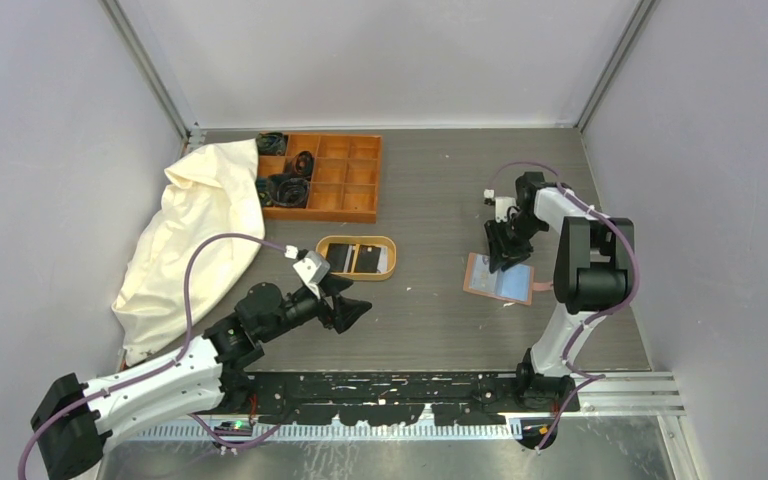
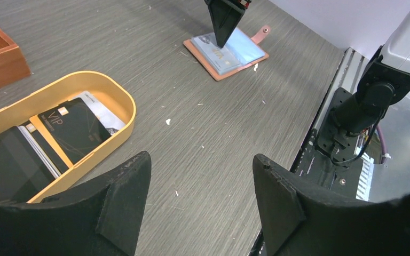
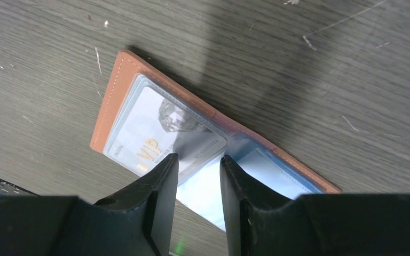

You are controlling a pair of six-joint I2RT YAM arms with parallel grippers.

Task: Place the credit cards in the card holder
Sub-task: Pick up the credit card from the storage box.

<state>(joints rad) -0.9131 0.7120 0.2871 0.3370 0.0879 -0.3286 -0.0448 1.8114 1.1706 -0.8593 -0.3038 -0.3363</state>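
right gripper (image 3: 198,159): I am pointing it down at the open card holder, its jaws standing narrowly apart and clamping nothing that I can see; the tips are sitting at the clear sleeve, and I cannot tell whether they are touching it
left gripper (image 2: 200,205): I am holding it spread wide and empty, held well above bare worktop (image 1: 430,330), just on the near-edge side of the oval tray
card holder (image 3: 111,104): it is lying opened flat, inside up, on the right half of the worktop, about midway between the far and near edges; reddish-brown leather is framing pale blue clear sleeves, and its snap tab (image 2: 265,30) is sticking out toward the right edge
pale card (image 3: 155,130): it is sitting inside the sleeve on the half away from the snap tab, gold "VIP" lettering showing, right by my right fingertips
black cards (image 2: 73,127): at least two are lying side by side in the oval tray, one reading "VIP", with a white card (image 2: 104,109) peeking out from under it
oval tray (image 2: 129,114): pale wood, it is resting near the middle of the worktop, well apart from the card holder
compartment box (image 1: 345,205): orange wood, it is sitting at the far edge, left of centre, with black cables (image 1: 285,187) coiling in its left compartments
cloth bag (image 1: 195,235): cream, it is slumping along the left edge, touching the box's left side
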